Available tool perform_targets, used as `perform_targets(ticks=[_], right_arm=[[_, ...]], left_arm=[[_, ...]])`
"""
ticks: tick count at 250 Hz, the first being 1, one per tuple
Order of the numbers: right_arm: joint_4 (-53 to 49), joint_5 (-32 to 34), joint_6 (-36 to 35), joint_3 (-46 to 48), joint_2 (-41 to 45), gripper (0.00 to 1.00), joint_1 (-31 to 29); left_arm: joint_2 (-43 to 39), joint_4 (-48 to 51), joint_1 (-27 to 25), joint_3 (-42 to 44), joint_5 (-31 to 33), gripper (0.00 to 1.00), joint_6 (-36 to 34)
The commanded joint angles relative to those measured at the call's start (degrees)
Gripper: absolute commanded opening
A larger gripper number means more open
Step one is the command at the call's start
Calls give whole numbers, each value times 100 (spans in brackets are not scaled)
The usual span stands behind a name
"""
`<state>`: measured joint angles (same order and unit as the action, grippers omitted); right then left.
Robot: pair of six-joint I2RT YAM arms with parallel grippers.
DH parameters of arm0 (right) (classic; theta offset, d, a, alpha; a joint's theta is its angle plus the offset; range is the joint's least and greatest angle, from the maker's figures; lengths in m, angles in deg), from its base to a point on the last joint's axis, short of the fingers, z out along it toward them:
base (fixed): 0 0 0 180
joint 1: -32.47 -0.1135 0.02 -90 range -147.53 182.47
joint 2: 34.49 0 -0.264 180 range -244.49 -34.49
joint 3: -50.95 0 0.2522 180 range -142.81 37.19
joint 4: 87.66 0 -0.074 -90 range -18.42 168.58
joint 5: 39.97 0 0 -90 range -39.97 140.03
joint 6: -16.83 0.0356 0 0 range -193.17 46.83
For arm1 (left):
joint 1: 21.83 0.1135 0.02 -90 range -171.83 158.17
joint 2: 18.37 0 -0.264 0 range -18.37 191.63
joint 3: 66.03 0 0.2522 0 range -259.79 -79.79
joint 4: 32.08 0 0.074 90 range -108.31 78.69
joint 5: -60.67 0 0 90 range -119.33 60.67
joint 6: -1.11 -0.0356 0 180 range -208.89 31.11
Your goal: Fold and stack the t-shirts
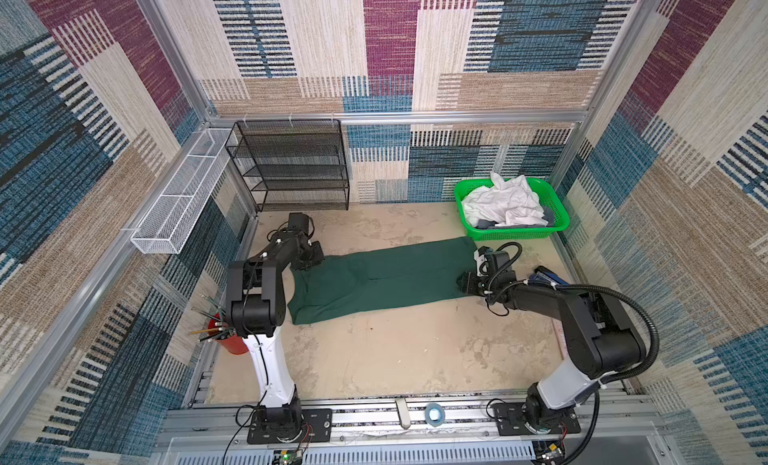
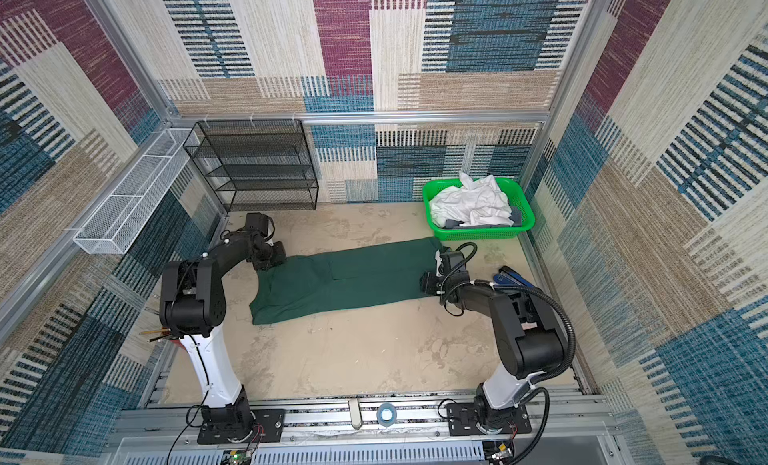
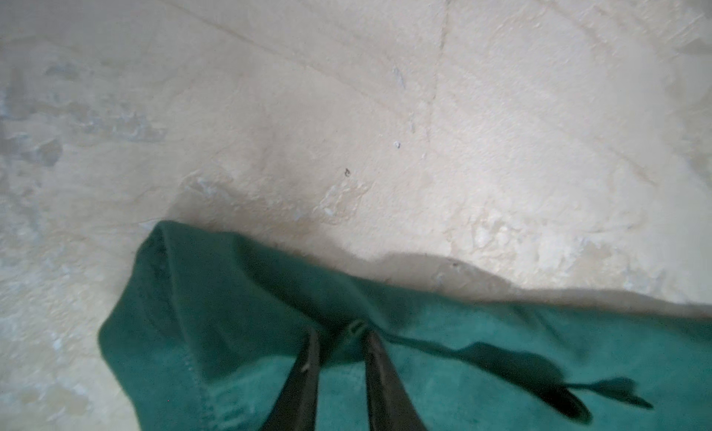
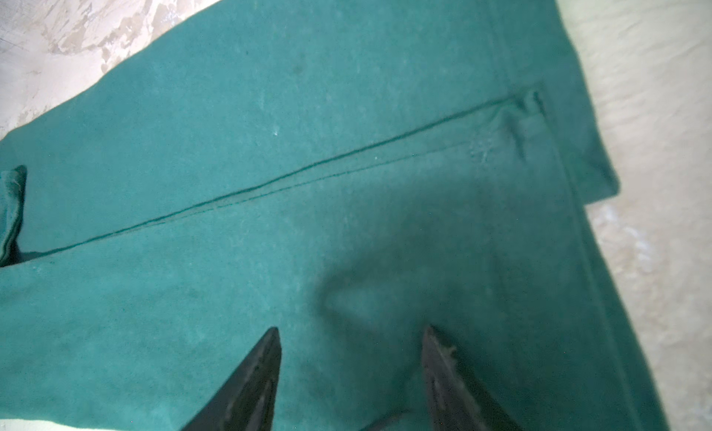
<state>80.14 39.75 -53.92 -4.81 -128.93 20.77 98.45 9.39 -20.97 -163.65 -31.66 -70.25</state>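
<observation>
A dark green t-shirt [image 1: 382,276] [image 2: 345,280] lies on the table, folded lengthwise into a long strip. My left gripper [image 1: 309,261] [image 3: 339,332] is at the strip's far left corner, partly open over the green cloth [image 3: 462,371]. At the right end, my right gripper [image 1: 465,282] [image 4: 350,329] hovers low over the shirt [image 4: 308,140], open, with nothing between its fingers. White t-shirts [image 1: 503,203] [image 2: 471,205] lie crumpled in the green basket [image 1: 515,233], with some grey fabric [image 1: 486,224] under them.
A black mesh shelf [image 1: 291,163] stands at the back left, with a white wire basket [image 1: 178,201] on the left wall. A red cup of pencils [image 1: 226,338] sits behind the left arm. A blue-black object [image 1: 548,276] lies by the right arm.
</observation>
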Motion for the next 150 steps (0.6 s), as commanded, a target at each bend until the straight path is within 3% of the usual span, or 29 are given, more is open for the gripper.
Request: perform_targets(ticks=[1,24,101,150], right_arm=[[-1073,27,64,69,-86,60,-7],[-1078,23,55,65,-84,60,-7],[-1203,205,165,57,-53,61,-7],[-1255,290,264,125,-121,60,4]], left_arm=[[-26,-20,11,-25,-294,14,-126],[-126,-41,10,32,-330,0,-134],[-834,31,10,210,278,0,-60],[-325,568,19,-548,568,0,-158]])
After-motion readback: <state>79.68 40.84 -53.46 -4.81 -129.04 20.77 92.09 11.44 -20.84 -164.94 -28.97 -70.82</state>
